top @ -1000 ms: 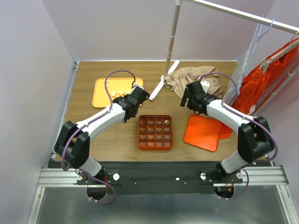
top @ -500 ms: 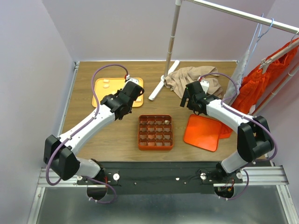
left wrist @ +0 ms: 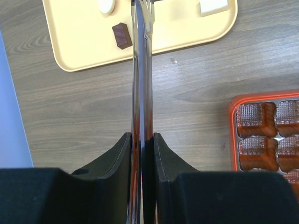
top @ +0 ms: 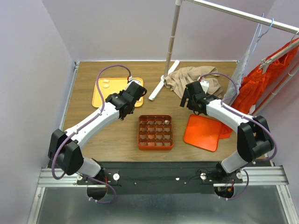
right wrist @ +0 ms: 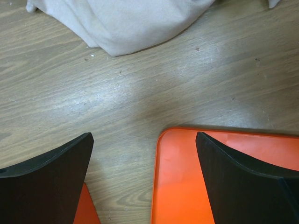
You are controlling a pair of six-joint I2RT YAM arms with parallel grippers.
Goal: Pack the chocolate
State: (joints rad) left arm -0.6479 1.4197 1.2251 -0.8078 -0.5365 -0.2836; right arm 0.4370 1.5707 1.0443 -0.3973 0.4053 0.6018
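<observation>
This is a robot test cell in a lab, not a lived-in room. Bare pale lilac partition walls (top: 121, 28) box in a small wood-grain counter (top: 88, 79). A white-and-black jointed left arm (top: 96, 122) and a matching right arm (top: 229, 115), both trailing purple cables, are bolted to a slotted aluminium rail (top: 154, 176) at its near edge. A metal clothes rack (top: 172, 37) with an orange garment (top: 261, 93) crowds one corner.

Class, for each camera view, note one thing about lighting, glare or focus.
Top external: even, diffuse light, no hard shadows. Left wrist: the left hand is a dark, soft-edged foreground; its thin metal tool mirrors the surroundings. Right wrist: pale glare on the table.
</observation>
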